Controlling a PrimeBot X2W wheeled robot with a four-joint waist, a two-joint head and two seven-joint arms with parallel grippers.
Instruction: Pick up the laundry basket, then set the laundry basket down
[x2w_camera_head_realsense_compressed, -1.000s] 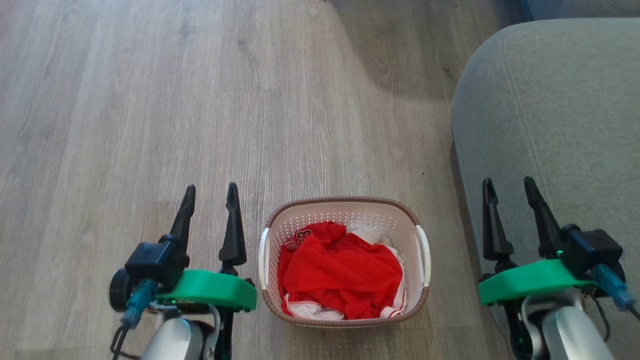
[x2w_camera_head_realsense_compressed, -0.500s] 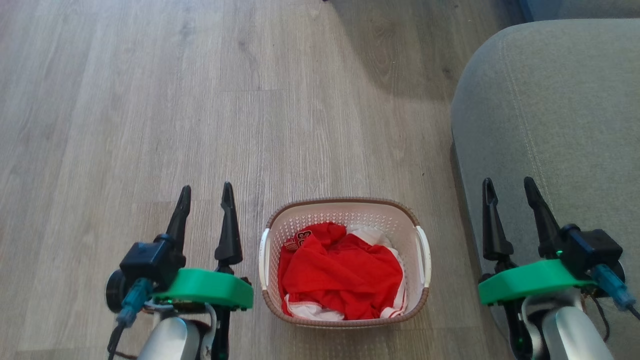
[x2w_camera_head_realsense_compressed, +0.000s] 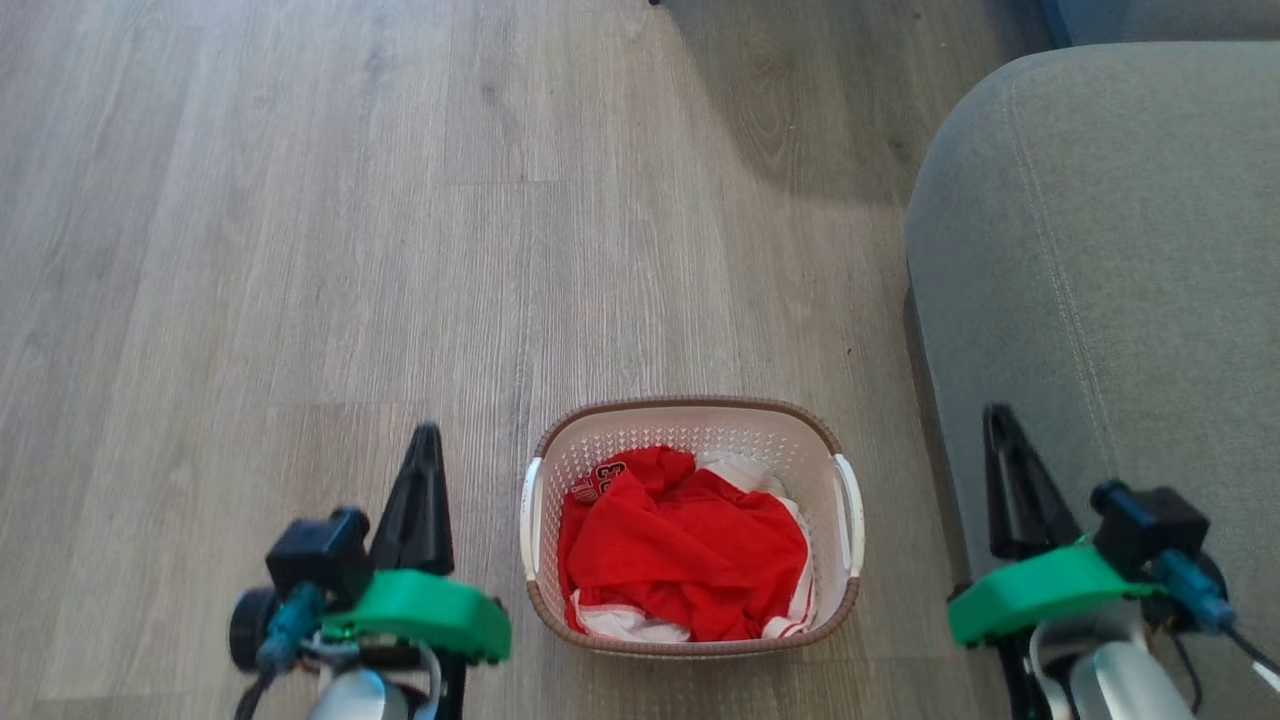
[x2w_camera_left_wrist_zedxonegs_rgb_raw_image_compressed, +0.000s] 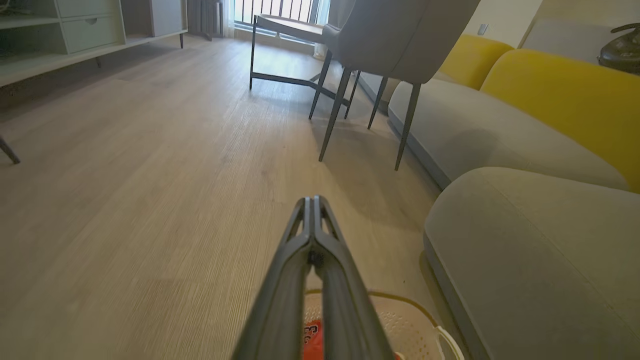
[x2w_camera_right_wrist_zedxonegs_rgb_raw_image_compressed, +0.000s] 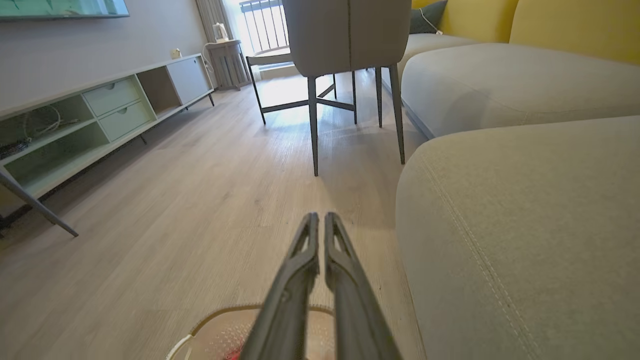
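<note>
Laundry basket (x2w_camera_head_realsense_compressed: 700, 437) stands on the wooden floor (x2w_camera_head_realsense_compressed: 300, 250), low in the middle of the head view, between the two arms and just beside the grey sofa (x2w_camera_head_realsense_compressed: 1100, 250) on the robot's right. A crumpled red garment (x2w_camera_head_realsense_compressed: 690, 550) with some white cloth under it lies inside. The brown rim and both white side handles are free; nothing touches them.

The left end effector (x2w_camera_head_realsense_compressed: 427, 435) is above the floor near the basket's left side, apart from it. In the left wrist view its two dark fingers (x2w_camera_left_wrist_zedxonegs_rgb_raw_image_compressed: 280, 300) are pressed together at the tips, with nothing between them, and the basket (x2w_camera_left_wrist_zedxonegs_rgb_raw_image_compressed: 400, 320) appears below them at the bottom edge. The right end effector (x2w_camera_head_realsense_compressed: 995, 415) is over the edge of the sofa, apart from the basket's right handle. In the right wrist view its fingers (x2w_camera_right_wrist_zedxonegs_rgb_raw_image_compressed: 285, 300) are drawn together too, with only a very thin slit between the tips, and they grip nothing. A grey chair (x2w_camera_left_wrist_zedxonegs_rgb_raw_image_compressed: 400, 30) on thin legs stands farther away on the floor.
</note>
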